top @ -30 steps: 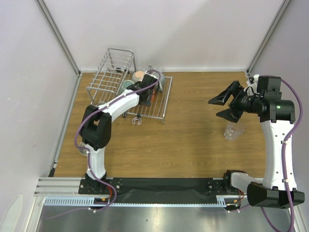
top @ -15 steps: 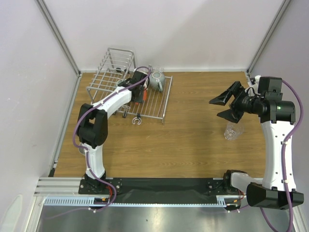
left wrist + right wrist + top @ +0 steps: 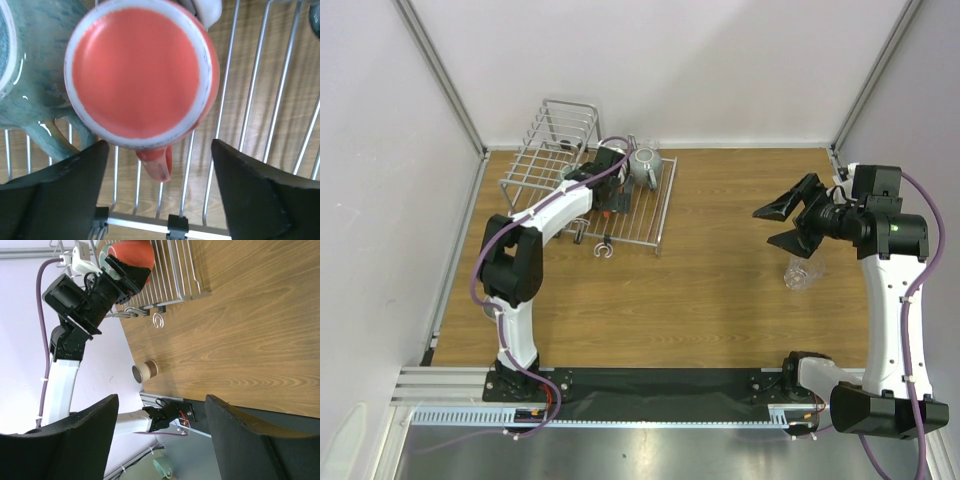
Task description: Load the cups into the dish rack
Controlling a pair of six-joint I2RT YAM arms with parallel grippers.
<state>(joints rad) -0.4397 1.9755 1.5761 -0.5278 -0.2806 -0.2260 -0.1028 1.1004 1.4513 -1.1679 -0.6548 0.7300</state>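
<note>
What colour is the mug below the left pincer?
The mug is orange-red with a pale ring around its top face; clearest in the left wrist view.

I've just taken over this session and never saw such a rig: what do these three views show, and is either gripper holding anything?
Two robot arms are bolted at the near edge of the table. The overhead view shows both; the other two views come from a camera on each wrist. The left gripper is open over the dish rack, an orange-red mug between its fingers, not gripped, beside a teal mug. The right gripper is open and empty, near a clear glass on the table. A small silver cup stands near the left arm's base.
</note>
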